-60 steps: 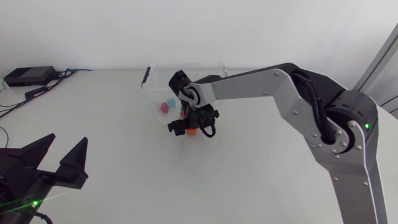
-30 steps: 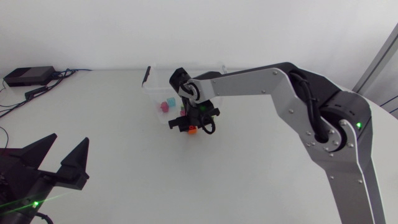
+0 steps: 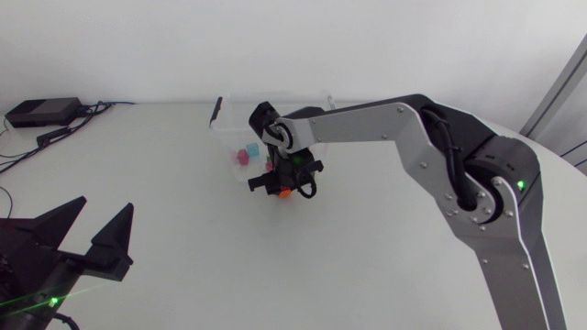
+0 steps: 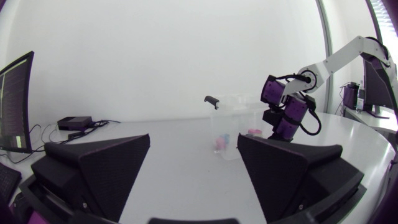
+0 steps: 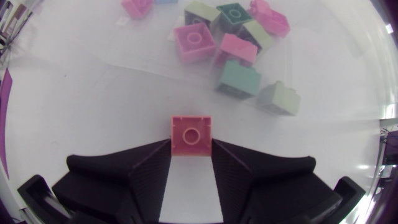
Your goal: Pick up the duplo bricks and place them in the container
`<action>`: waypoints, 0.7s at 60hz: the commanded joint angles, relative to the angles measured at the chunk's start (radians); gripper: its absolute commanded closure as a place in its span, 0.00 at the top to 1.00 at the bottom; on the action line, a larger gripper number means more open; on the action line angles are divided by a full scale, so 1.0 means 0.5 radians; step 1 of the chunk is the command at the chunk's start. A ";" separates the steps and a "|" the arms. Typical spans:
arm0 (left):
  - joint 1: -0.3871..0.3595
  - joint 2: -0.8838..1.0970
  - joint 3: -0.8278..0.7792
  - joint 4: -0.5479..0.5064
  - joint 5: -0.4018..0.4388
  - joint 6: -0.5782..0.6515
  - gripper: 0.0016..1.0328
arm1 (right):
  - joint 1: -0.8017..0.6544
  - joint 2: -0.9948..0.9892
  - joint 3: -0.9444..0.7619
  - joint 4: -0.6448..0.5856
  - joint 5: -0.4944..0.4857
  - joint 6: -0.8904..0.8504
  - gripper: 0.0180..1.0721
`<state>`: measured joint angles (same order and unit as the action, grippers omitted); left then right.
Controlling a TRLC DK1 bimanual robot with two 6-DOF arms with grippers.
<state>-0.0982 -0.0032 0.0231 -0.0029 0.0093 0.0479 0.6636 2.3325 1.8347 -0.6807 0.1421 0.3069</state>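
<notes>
Our right gripper point(image 5: 191, 148) clamps a salmon-pink, upturned square brick point(image 5: 191, 134) just outside the clear container point(image 3: 224, 136), which holds pastel bricks point(image 5: 236, 78). Our left gripper point(image 4: 193, 146) rests with its fingers spread apart.

At lower centre of the frame, the black right gripper point(image 5: 191, 154) clamped a pink brick point(image 5: 191, 132) between its fingers. Pastel bricks point(image 5: 231, 51) (pink, green, grey) lay in the clear container point(image 5: 118, 59) across the top.

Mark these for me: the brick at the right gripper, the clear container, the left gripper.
brick point(image 5: 191, 132), right wrist view, on its hollow underside.
clear container point(image 4: 231, 119), left wrist view, on its front wall.
left gripper point(image 3: 101, 205), head view, midway between its fingertips.
</notes>
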 commanded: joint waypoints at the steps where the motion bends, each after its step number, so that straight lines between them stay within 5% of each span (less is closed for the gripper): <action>1: -0.024 -0.021 -0.043 -0.007 -0.013 -0.044 0.95 | -0.017 0.032 -0.025 -0.001 -0.002 0.021 0.36; 22: -0.061 -0.021 -0.043 -0.007 -0.013 -0.044 0.95 | 0.090 -0.603 -0.457 0.091 0.053 -0.031 0.36; 42: -0.061 -0.021 -0.043 -0.007 -0.013 -0.044 0.95 | 0.029 -0.950 -0.301 0.076 0.133 -0.092 0.36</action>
<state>-0.1211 -0.0032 0.0231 -0.0032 0.0093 0.0479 0.6983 1.8690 1.6440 -0.6395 0.1951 0.2813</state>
